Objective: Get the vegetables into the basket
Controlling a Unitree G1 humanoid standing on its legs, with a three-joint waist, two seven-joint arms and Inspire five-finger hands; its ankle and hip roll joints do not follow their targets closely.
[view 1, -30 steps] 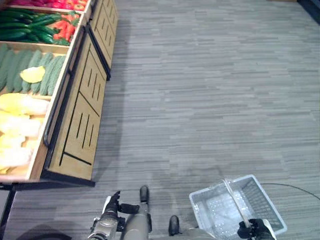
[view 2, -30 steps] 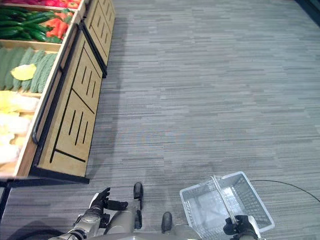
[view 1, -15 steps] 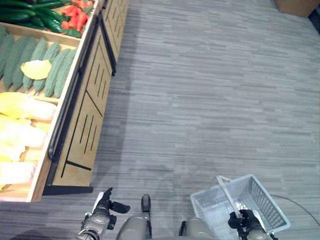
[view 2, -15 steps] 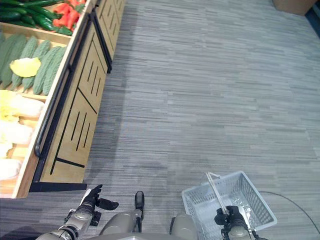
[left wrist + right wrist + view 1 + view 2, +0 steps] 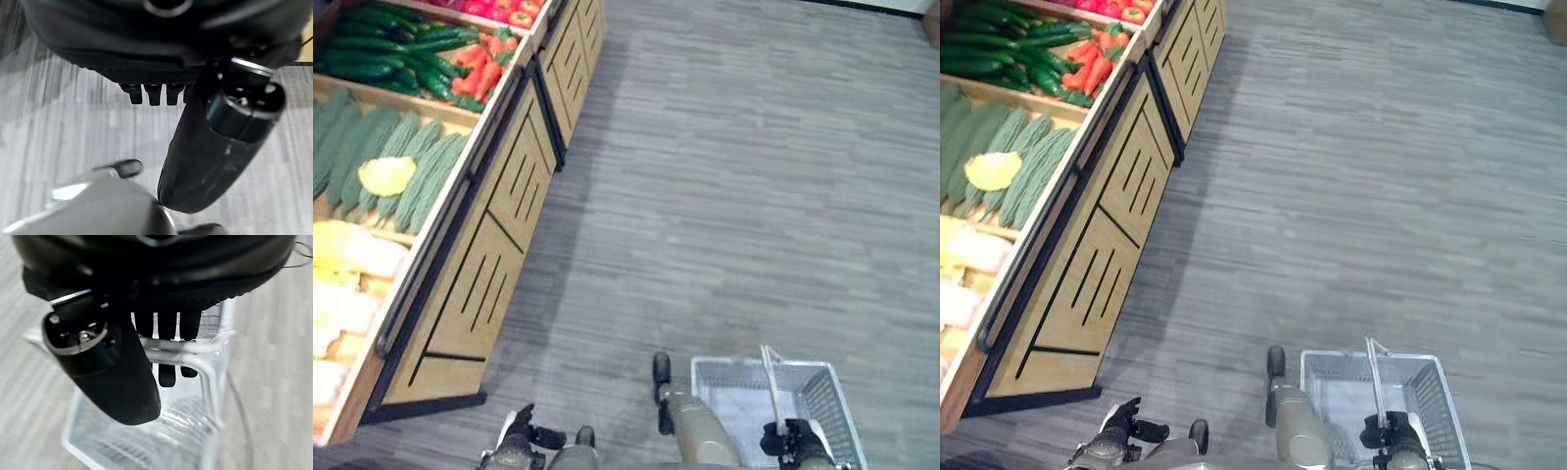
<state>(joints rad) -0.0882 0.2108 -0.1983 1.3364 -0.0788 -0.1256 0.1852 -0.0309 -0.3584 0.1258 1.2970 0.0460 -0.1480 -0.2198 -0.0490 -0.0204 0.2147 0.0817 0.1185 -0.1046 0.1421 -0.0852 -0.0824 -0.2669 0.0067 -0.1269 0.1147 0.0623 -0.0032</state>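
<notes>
At bottom right of the left eye view, right hand [image 5: 789, 443] grips the handle [image 5: 771, 384] of the basket [image 5: 822, 392], no vegetables visible inside. Left hand [image 5: 522, 436] at bottom left, fingers loose, holding nothing. Vegetables [image 5: 401, 166] lie in the wooden stand [image 5: 499, 225] at upper left, well apart. Grey floor [image 5: 754, 196] between.

Right wrist view: fingers [image 5: 167, 352] curled round handle over basket. Left wrist view: fingers [image 5: 155, 93] relaxed above floor.

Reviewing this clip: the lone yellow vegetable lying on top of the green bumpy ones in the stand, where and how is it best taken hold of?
Probably across its middle, from above. The yellow vegetable lies flat on the green gourds with its top exposed, clear of the stand's walls. The free left hand, nearer the stand, suits it; the right hand holds the basket by its handle.
</notes>
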